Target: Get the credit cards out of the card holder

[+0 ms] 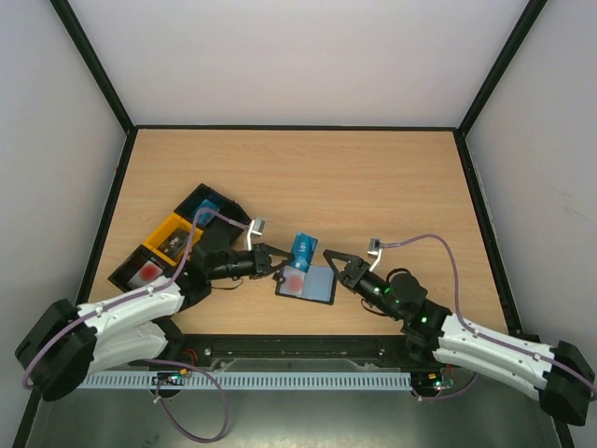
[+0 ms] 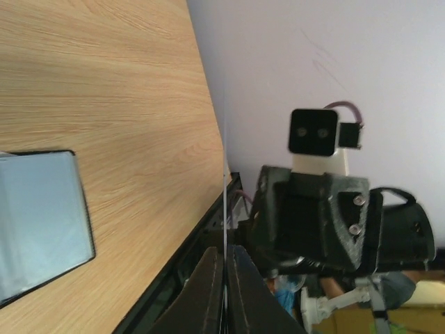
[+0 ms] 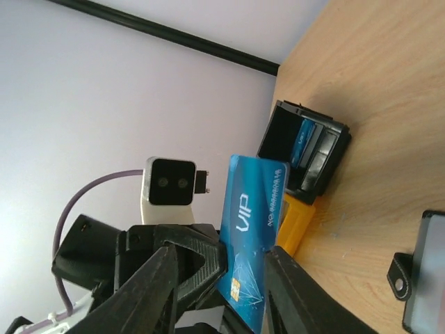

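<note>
Blue card [image 3: 252,216] marked VIP is held on edge, clamped by 1 end between the tightly closed fingers of the left gripper [image 1: 277,270], well above the far edge of the card holder [image 1: 317,287]. The right gripper [image 1: 332,259] is seen released, its 2 fingers [image 3: 156,292] spread to either side of the card. The holder is laid flat on the wooden table [image 1: 373,177] near its front centre, between the 2 grippers, with a round red spot at its left end beside the grey-blue pocket. Black-and-orange trays [image 1: 168,243] are set to the left.
</note>
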`<state>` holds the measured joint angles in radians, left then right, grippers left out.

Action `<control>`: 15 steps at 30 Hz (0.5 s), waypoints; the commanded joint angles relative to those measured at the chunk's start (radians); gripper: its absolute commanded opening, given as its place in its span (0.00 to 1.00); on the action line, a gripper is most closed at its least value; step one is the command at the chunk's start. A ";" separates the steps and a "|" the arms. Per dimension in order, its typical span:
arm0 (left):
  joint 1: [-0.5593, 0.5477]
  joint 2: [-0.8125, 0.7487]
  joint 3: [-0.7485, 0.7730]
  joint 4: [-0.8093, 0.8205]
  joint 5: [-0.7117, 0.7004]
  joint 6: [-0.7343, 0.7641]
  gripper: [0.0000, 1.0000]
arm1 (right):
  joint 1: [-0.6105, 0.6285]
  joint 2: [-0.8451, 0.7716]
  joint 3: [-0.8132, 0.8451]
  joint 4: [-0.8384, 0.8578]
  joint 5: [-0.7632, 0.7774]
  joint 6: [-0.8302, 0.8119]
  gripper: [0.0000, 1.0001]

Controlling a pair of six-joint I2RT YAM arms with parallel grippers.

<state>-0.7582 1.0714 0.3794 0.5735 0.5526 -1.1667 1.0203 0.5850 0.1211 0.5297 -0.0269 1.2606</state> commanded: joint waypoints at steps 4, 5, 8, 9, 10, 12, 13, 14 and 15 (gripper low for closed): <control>0.047 -0.150 0.072 -0.447 0.184 0.356 0.03 | 0.000 -0.177 0.094 -0.381 -0.023 -0.242 0.38; 0.049 -0.159 0.080 -0.490 0.207 0.388 0.03 | 0.000 -0.178 0.108 -0.412 -0.024 -0.275 0.38; 0.050 -0.177 0.080 -0.544 0.286 0.439 0.03 | -0.001 -0.155 0.149 -0.439 -0.083 -0.340 0.46; 0.049 -0.181 0.082 -0.556 0.303 0.449 0.03 | 0.000 -0.138 0.164 -0.431 -0.115 -0.357 0.49; 0.049 -0.185 0.080 -0.569 0.318 0.458 0.03 | -0.001 -0.110 0.179 -0.426 -0.143 -0.371 0.51; 0.049 -0.194 0.083 -0.592 0.337 0.480 0.03 | 0.001 -0.060 0.209 -0.418 -0.188 -0.390 0.51; 0.049 -0.197 0.085 -0.600 0.347 0.486 0.03 | 0.000 -0.036 0.216 -0.415 -0.203 -0.393 0.51; 0.049 -0.200 0.088 -0.605 0.360 0.491 0.03 | 0.001 -0.012 0.220 -0.405 -0.220 -0.395 0.51; 0.049 -0.205 0.091 -0.608 0.370 0.495 0.03 | 0.000 0.011 0.223 -0.393 -0.240 -0.395 0.51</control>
<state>-0.7136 0.8894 0.4377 0.0456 0.8299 -0.7452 1.0203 0.5274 0.3016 0.1482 -0.1612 0.9337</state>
